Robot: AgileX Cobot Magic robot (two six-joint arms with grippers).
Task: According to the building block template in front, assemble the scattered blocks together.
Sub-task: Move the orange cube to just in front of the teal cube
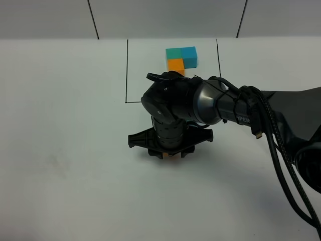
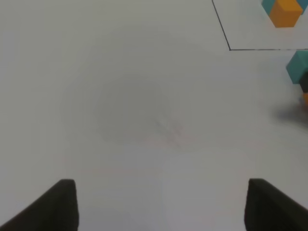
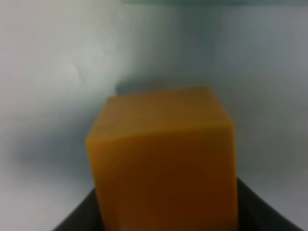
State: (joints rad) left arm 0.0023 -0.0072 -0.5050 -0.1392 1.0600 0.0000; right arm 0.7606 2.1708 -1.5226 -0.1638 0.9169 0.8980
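R end effector (image 1: 169,152) points straight down at mid counter (image 1: 60,130), jaws closed tight on the orange block (image 3: 163,163); can't tell if the block touches the surface. It's outside the black frame (image 1: 127,70), on the near side of its front edge. The template (image 1: 181,58) sits at the frame's far end, well apart from the block. R arm crosses over the frame's near right part. L end effector (image 2: 161,192) has its jaws standing apart w/ nothing btwn them, over plain white surface. The frame's corner and the teal block (image 2: 298,67) lie off to one side of it, teal just outside the frame edge. Broad white counter stretches left of & in front of R end effector.
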